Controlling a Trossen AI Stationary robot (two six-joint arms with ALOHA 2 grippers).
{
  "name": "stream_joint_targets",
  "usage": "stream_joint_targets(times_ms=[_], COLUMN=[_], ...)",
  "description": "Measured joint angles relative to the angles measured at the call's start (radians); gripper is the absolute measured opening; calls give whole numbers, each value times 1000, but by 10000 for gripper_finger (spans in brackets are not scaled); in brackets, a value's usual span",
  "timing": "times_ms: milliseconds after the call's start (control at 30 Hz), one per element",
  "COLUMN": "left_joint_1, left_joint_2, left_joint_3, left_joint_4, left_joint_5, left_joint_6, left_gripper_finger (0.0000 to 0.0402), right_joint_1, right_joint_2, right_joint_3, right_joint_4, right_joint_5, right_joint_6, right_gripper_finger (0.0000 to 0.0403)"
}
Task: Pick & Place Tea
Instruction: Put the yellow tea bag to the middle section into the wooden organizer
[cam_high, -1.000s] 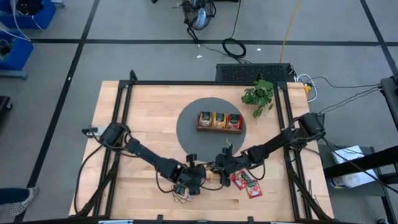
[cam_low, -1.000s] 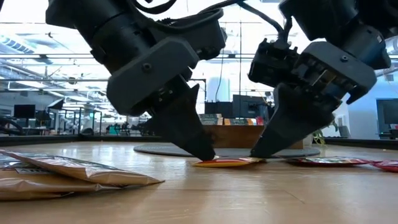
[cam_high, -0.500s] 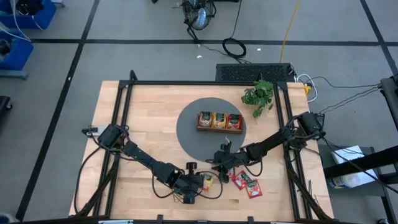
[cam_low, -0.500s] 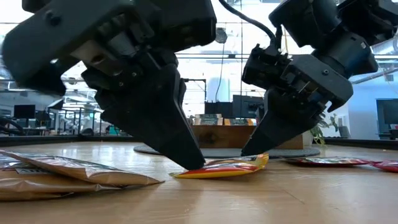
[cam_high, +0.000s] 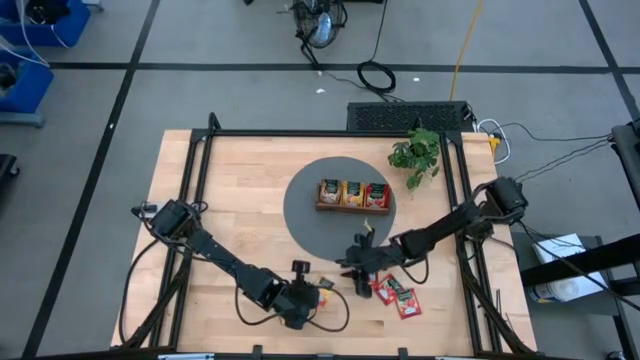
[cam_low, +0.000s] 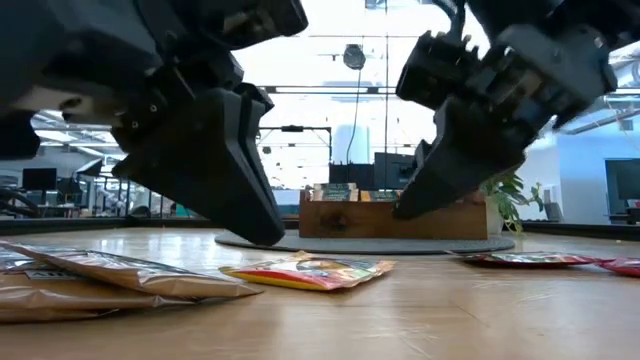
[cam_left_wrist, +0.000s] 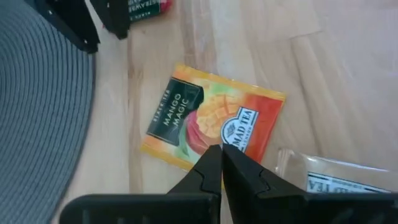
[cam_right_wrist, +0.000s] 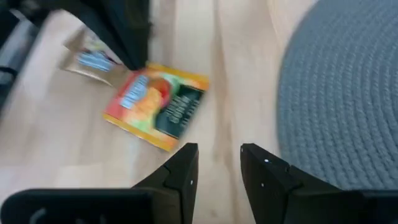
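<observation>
My left gripper (cam_left_wrist: 221, 163) hangs just above the orange tea sachet (cam_left_wrist: 213, 126), fingers pressed together, nothing in them. My right gripper (cam_right_wrist: 216, 163) is raised nr the edge of the grey round mat (cam_right_wrist: 345, 93), fingers parted w/ a gap, also holding nothing. The sachet lies flat on the wooden table (cam_high: 230, 190), free of both grippers, betw. them in the low view (cam_low: 310, 272), just off the mat on the near side. Red sachets (cam_high: 398, 295) lie on the table to the right of my right gripper. Tan sachets (cam_low: 110, 275) sit nr my left gripper. The wooden tray (cam_high: 353, 195) stands on the mat w/ sachets standing in its 3 compartments. Plant (cam_high: 416, 152) is at the far right of the table.
</observation>
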Motion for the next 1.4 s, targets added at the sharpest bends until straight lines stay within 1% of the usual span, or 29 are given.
stream_joint_targets(times_ms=[133, 267, 433, 500, 633, 733, 833, 967, 1067, 1133, 1300, 1400], left_joint_1=[-5, -7, -21, -24, -19, -6, 9, 28, 41, 47, 62, 69], left_joint_2=[0, 0, -2, -2, -2, 0, 6, 13, 13, 11, 10, 9], left_joint_3=[1, 2, 2, 2, 3, 4, 4, 2, -25, -46, -105, -120], left_joint_4=[15, -4, -23, -36, -26, -29, -29, -23, 15, 54, 151, 171], left_joint_5=[-6, 3, 63, 81, 76, 72, 67, 72, 82, 83, 84, 87], left_joint_6=[29, 21, -13, -31, -27, -22, 19, 30, 29, 29, 17, -6], left_gripper_finger=[21, 21, 21, 21, 21, 21, 21, 21, 21, 21, 21, 21], right_joint_1=[11, 16, 33, 40, 38, 35, 17, -24, -42, -48, -48, -39], right_joint_2=[-15, -9, -2, 2, 8, 32, 51, 88, 122, 140, 144, 144], right_joint_3=[0, 0, 1, 1, 1, 1, 2, 3, 5, 6, 5, 4], right_joint_4=[0, -23, -27, -34, -13, 53, 51, 59, 136, 169, 144, 156], right_joint_5=[-8, -60, -156, -159, -155, -161, -181, -212, -272, -281, -285, -305], right_joint_6=[46, 125, 218, 226, 229, 234, 241, 258, 252, 254, 282, 329], right_gripper_finger=[109, 109, 109, 109, 109, 109, 109, 110, 110, 110, 110, 110])
